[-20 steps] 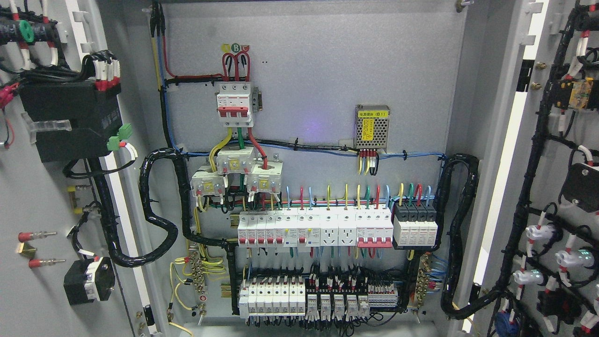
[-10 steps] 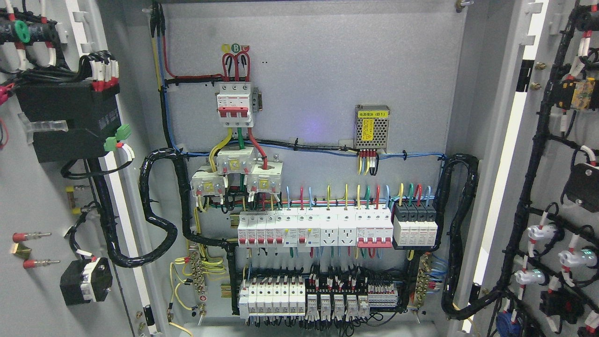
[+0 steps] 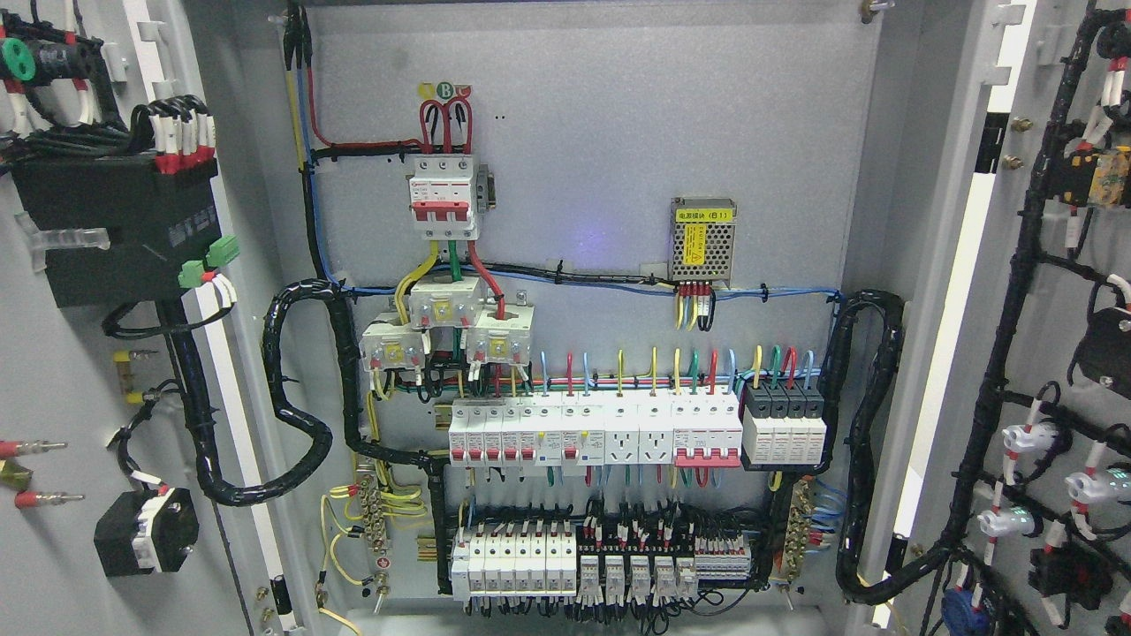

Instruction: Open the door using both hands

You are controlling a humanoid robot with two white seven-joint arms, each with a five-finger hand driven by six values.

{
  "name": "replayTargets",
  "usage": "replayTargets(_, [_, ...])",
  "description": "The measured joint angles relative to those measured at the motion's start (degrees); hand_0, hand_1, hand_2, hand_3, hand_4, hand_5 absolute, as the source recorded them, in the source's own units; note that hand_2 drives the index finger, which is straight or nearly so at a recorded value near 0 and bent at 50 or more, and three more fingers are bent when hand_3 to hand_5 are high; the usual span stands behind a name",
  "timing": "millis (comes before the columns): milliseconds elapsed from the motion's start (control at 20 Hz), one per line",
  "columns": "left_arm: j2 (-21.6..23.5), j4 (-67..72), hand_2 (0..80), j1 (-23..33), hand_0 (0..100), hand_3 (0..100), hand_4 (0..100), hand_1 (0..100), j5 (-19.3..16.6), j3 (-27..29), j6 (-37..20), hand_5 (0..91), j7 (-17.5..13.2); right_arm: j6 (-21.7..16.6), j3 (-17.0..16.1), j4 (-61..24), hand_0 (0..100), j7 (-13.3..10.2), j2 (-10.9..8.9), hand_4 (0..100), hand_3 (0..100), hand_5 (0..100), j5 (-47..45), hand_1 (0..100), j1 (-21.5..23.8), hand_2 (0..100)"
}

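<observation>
I see the cabinet (image 3: 583, 221) standing wide open in front of me, with two doors, one on each side. The left door (image 3: 53, 371) fills the picture's left edge and the right door (image 3: 1051, 291) fills the right edge. Both are tall panels with their long axis upright, and both are swung outward so that their inner faces, with the wiring on them, turn toward the camera and in toward the middle.

Neither of the robot's hands shows in my view, nor any arm, so I cannot tell how far the fingers are open or whether they hold anything.

On the grey back plate I count one three-pole breaker (image 3: 442, 196) with red levers near the top, and one small mesh-covered power supply (image 3: 703, 238) with a yellow label to its right. Below runs one row of white breakers (image 3: 594, 430), ended by four black-topped modules (image 3: 784, 426), and under that a second, lower row of small breakers (image 3: 601, 561). Two thick black cable bundles loop out of the cabinet, one (image 3: 292, 389) toward the left door and one (image 3: 870, 442) toward the right door. The left door carries one large black box (image 3: 119, 225) and one smaller black switch body (image 3: 146, 532) lower down.
</observation>
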Motion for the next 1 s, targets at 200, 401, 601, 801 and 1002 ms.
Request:
replayTargets(200, [1.0, 0.0, 0.0, 0.1, 0, 0, 3, 0, 2.5, 1.8, 0.0, 0.0, -0.3, 0.0, -0.4, 0.2, 11, 0.0, -0.03, 0, 0, 0, -0.3, 0, -0.2, 0])
replayTargets(401, [2.4, -0.1, 0.0, 0.1, 0, 0, 3, 0, 5.4, 3.9, 0.0, 0.0, -0.3, 0.0, -0.7, 0.3, 11, 0.0, -0.07, 0, 0, 0, -0.5, 0, -0.3, 0])
replayTargets(601, [3.7, -0.1, 0.0, 0.3, 0, 0, 3, 0, 8.1, 6.1, 0.0, 0.0, -0.4, 0.0, -0.9, 0.4, 11, 0.0, -0.09, 0, 0, 0, -0.5, 0, -0.5, 0])
replayTargets(801, [4.7, 0.0, 0.0, 1.0, 0, 0, 3, 0, 10.0, 8.2, 0.0, 0.0, -0.4, 0.0, -1.1, 0.6, 11, 0.0, -0.1, 0, 0, 0, -0.6, 0, -0.7, 0])
replayTargets(1002, [5.5, 0.2, 0.0, 1.7, 0, 0, 3, 0, 11.2, 10.1, 0.0, 0.0, -0.5, 0.0, -1.3, 0.9, 11, 0.0, -0.11, 0, 0, 0, -0.6, 0, -0.9, 0])
